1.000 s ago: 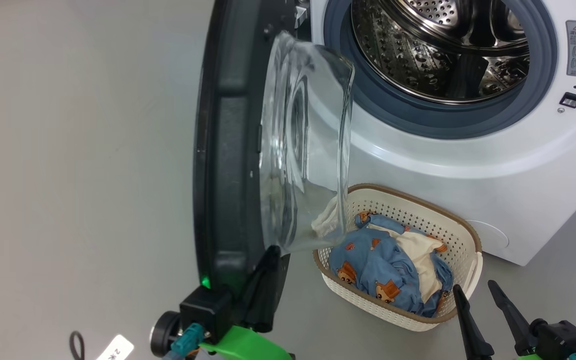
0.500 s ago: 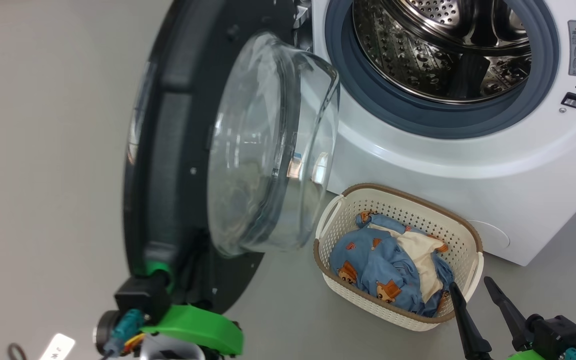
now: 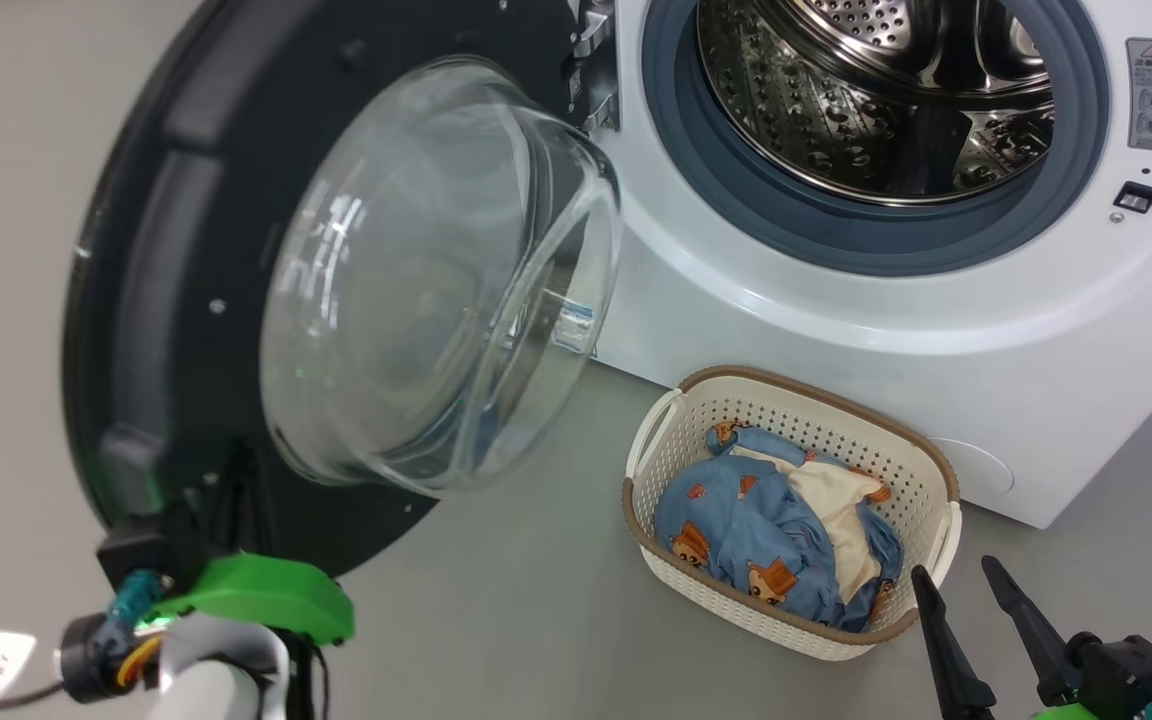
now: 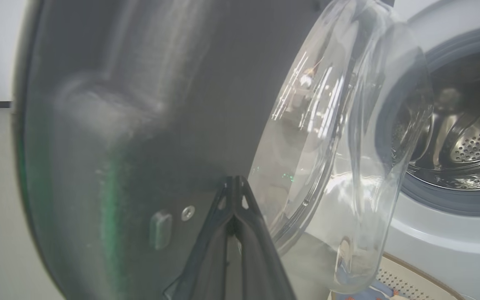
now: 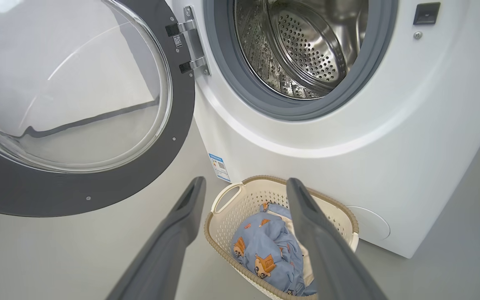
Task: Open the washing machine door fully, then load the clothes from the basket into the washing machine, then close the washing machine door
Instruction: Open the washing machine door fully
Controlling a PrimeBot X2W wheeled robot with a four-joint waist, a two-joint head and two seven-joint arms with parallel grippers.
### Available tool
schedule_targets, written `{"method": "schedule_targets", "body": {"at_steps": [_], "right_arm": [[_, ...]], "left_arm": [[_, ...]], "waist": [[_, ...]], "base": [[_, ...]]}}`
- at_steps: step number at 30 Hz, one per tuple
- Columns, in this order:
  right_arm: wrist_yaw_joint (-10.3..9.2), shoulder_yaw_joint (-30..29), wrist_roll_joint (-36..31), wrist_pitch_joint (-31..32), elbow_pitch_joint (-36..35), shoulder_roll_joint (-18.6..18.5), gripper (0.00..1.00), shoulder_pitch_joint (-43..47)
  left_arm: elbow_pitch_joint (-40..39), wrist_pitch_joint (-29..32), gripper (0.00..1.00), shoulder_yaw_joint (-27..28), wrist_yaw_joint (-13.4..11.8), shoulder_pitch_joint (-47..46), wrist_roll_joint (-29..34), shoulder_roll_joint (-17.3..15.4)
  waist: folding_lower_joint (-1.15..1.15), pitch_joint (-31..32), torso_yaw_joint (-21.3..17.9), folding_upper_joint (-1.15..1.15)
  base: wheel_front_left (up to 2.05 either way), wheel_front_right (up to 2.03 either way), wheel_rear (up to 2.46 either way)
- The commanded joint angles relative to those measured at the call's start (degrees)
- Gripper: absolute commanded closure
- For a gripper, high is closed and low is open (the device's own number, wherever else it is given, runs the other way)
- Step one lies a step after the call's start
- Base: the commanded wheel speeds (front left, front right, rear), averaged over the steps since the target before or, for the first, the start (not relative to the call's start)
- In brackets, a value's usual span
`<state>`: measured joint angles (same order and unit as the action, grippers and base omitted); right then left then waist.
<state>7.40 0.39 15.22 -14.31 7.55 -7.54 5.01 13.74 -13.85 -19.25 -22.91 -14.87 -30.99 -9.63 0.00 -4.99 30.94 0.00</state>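
**Washer door wide open, laundry waiting in the basket on the floor**

The big white front-loading washing machine runs off the top and right edges, and its open perforated steel drum is partly cut off. Its large round glossy black door, with a bulging clear glass bowl, stands out to the left; the upper rim is out of frame, and the left wrist view blurs it. A small cream perforated plastic basket with a brown rim sits on the grey floor just before the machine. It holds the crumpled light blue bear-print and cream clothes, whose lettering is not legible. The left gripper, fingers pressed together, points at the door's inner face by the bowl's rim; I cannot tell whether it touches. The right gripper hangs spread wide and empty by the basket's near corner.
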Motion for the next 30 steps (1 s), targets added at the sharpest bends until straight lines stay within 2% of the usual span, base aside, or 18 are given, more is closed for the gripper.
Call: {"method": "schedule_targets", "body": {"at_steps": [1,9,14,23,30], "right_arm": [[0.09,0.9,0.1,-0.7,-1.6,-0.7,0.0,0.4],[0.09,0.3,-0.2,-0.7,-2.3,-0.5,0.0,2.1],[0.09,0.8,-0.2,-0.7,-2.4,-0.7,0.0,2.2],[0.09,0.7,-0.1,-0.7,-2.3,-1.0,0.0,2.5],[0.09,0.9,-0.1,-0.7,-2.4,-1.4,0.0,2.3]], "left_arm": [[0.9,-0.8,1.0,3.8,-0.1,-3.4,0.1,-2.6],[9.2,-1.1,1.0,8.5,2.1,-7.8,3.1,-3.2],[13.8,-1.1,1.0,13.3,3.6,-10.0,6.0,-4.0],[18.0,-1.1,1.0,21.2,5.5,-11.8,10.8,-4.9],[19.9,-1.1,1.0,25.3,6.8,-13.0,14.2,-4.9]], "waist": [[0.0,0.1,-0.1,0.0],[0.0,0.8,-1.6,0.0],[0.0,1.1,-4.3,0.0],[0.0,1.2,-8.3,0.0],[0.0,0.9,-9.8,0.0]], "base": [[0.0,0.0,0.0],[0.0,0.0,0.0],[0.0,0.0,0.0],[0.0,0.0,0.0],[0.0,0.0,0.0]]}}
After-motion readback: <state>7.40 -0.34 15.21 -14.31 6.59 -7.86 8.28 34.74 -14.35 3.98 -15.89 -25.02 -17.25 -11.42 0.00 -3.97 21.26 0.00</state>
